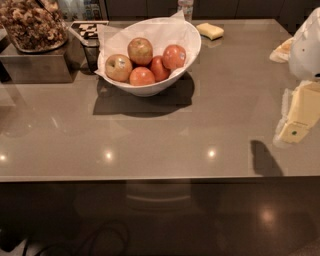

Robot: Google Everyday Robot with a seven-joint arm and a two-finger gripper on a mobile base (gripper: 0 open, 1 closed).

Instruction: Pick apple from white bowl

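Note:
The white bowl (172,80) stands on the grey table at the back, left of centre, lined with white paper. It holds several apples. The apple (140,50), dull red streaked over yellow-green, sits at the top of the pile. A paler yellow-green apple (118,67) lies at its left, and evenly red-orange apples (142,76) lie in front and to the right. My gripper (295,127) hangs at the right edge of the view, above the table and far right of the bowl, holding nothing that I can see.
A tray of snacks (30,25) sits on a metal box at the back left. A small checkered container (90,30) is beside the bowl. A yellow sponge (210,31) and a bottle (185,7) are behind it. The table's front edge (150,178) runs across the view.

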